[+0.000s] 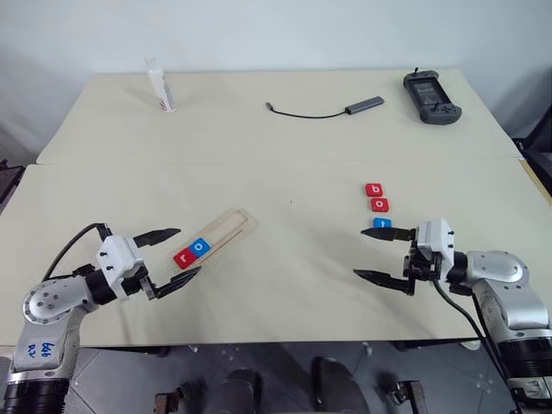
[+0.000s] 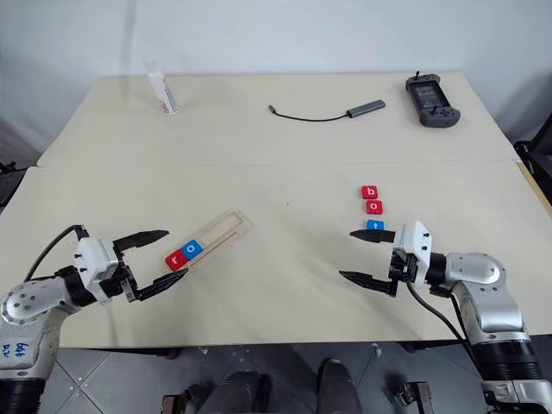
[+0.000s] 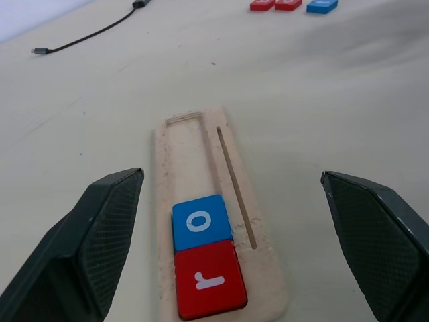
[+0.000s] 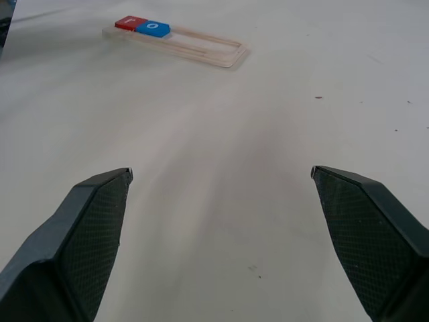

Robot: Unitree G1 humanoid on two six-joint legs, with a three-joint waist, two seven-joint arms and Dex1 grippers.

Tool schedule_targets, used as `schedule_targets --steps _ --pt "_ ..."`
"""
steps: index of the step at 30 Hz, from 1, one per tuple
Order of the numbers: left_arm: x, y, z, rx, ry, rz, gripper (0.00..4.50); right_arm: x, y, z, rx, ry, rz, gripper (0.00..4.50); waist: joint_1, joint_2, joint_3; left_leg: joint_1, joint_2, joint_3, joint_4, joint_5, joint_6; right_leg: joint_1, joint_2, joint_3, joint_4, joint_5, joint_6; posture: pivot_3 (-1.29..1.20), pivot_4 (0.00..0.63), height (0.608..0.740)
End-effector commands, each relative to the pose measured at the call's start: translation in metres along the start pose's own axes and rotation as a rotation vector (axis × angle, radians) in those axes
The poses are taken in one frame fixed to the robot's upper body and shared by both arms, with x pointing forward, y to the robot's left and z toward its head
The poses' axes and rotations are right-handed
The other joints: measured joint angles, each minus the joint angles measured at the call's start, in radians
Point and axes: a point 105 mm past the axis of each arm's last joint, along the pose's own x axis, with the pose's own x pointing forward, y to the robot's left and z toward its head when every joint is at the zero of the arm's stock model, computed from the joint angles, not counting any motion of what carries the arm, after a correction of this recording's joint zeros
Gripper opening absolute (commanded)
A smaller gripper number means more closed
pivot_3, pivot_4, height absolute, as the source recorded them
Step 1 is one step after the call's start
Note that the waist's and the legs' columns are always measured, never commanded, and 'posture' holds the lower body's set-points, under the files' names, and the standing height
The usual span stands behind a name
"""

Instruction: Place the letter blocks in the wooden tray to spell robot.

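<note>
left eye view: tray near-left, long axis running far-right, r and o seated. we see both grippers released, empty. b lies far-left of right gripper, nearer arm.

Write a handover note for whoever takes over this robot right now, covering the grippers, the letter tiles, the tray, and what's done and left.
Left gripper: open, empty, hovering at the near end of the long light-wood tray.
Right gripper: open, empty, hovering just in front of the loose tiles.
Done: red "r" tile and blue "o" tile sit side by side at the tray's near end.
Left: red "b" tile, red "o" tile and blue "t" tile lie in a short row on the beige table, to the tray's right. Place them in that order after "ro".
</note>
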Motion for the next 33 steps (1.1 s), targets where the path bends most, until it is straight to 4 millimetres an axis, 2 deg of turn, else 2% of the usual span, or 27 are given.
schedule_targets --steps 1,4,6,12,17,22,26,30,33 --pt "-0.004 0.005 0.005 -0.001 -0.011 0.031 4.5 -0.002 -0.003 0.013 -0.039 -0.042 -0.01 4.48 0.0 0.0 0.0 0.0 0.0 0.0 0.0 0.0 0.0 0.0 0.0 0.0 0.0 0.0 0.0 0.0 0.15 0.74" --pt "-0.011 0.011 0.002 -0.065 -0.012 0.075 4.5 0.001 -0.003 0.017 -0.048 -0.055 0.001 4.48 -0.001 0.0 0.0 0.0 0.0 0.0 0.0 0.0 0.0 0.0 0.0 0.0 0.0 0.0 0.0 0.0 0.15 0.74" --pt "-0.021 0.012 -0.005 -0.066 0.007 0.112 4.5 0.01 0.0 0.021 -0.046 -0.077 0.032 4.48 -0.004 0.0 0.0 0.0 0.0 0.0 0.0 0.0 0.0 0.0 0.0 0.0 0.0 0.0 0.0 0.0 0.15 0.74" --pt "-0.067 0.006 -0.028 -0.142 0.06 0.3 4.5 0.05 0.016 0.049 -0.062 -0.225 0.149 4.48 -0.008 0.0 0.0 0.0 0.003 0.0 -0.001 0.0 -0.001 -0.001 0.0 0.001 0.0 0.0 0.0 0.0 0.15 0.74" --pt "-0.077 -0.005 -0.029 -0.135 0.078 0.316 4.5 0.068 0.022 0.063 -0.082 -0.283 0.206 4.48 0.014 0.0 0.0 0.0 0.0 -0.001 0.001 0.0 0.0 0.001 0.0 -0.001 0.0 0.0 0.0 0.0 0.15 0.74" --pt "-0.069 -0.008 -0.027 -0.18 0.069 0.278 4.5 0.069 0.026 0.062 -0.073 -0.277 0.233 4.48 0.024 0.0 0.0 0.0 -0.001 -0.002 0.002 -0.001 0.001 0.001 -0.001 -0.001 0.0 0.0 0.0 0.0 0.15 0.74" --pt "-0.041 -0.01 -0.023 -0.231 0.039 0.216 4.5 0.067 0.027 0.06 -0.065 -0.263 0.23 4.48 0.023 0.0 0.0 0.0 -0.001 -0.001 0.002 -0.001 0.001 0.001 0.0 -0.001 0.0 0.0 0.0 0.0 0.15 0.74" --pt "-0.021 -0.007 -0.035 -0.246 0.056 0.175 4.5 0.066 0.028 0.06 -0.062 -0.255 0.223 4.48 0.021 0.0 0.0 0.0 0.0 -0.001 0.003 -0.001 0.001 0.0 0.0 -0.001 0.001 0.0 0.0 0.0 0.15 0.74" --pt "-0.015 -0.004 -0.045 -0.262 0.088 0.164 4.5 0.065 0.028 0.061 -0.061 -0.251 0.219 4.48 0.01 0.0 0.0 0.0 0.0 -0.001 0.002 -0.001 0.001 0.0 0.001 -0.001 0.002 0.0 0.0 0.0 0.15 0.74"
